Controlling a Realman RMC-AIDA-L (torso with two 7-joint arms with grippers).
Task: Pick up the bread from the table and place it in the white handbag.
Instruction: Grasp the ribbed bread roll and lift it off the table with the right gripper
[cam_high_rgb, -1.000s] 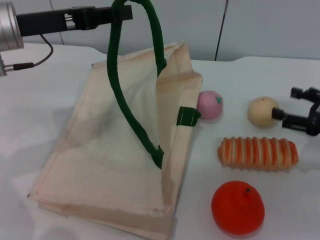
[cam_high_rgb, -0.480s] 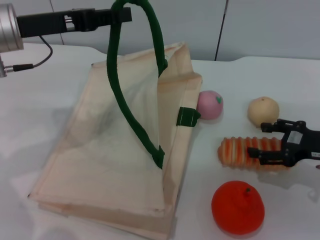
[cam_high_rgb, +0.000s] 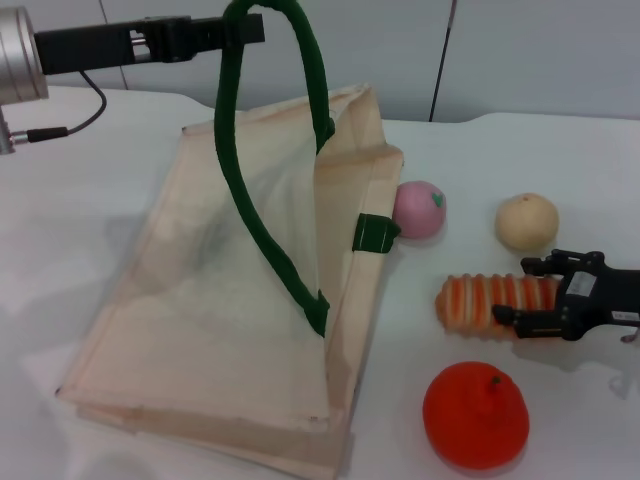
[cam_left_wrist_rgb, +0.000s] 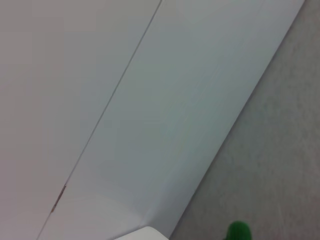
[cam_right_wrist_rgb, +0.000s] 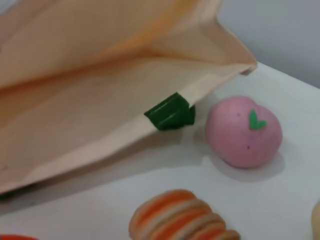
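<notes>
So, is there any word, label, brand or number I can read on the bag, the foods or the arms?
None can be read.
White handbag: plain cloth.
Bread, pink ball: no print, only a green leaf mark on the ball.
Right gripper: a pale patch, too small to read.

One big cream cloth bag with green rope handles. One stripy orange bread roll. One pink ball. One tan ball. One orange fruit. Two robot arms.

Matt cloth white handbag, smooth white table, ribbed bread.
</notes>
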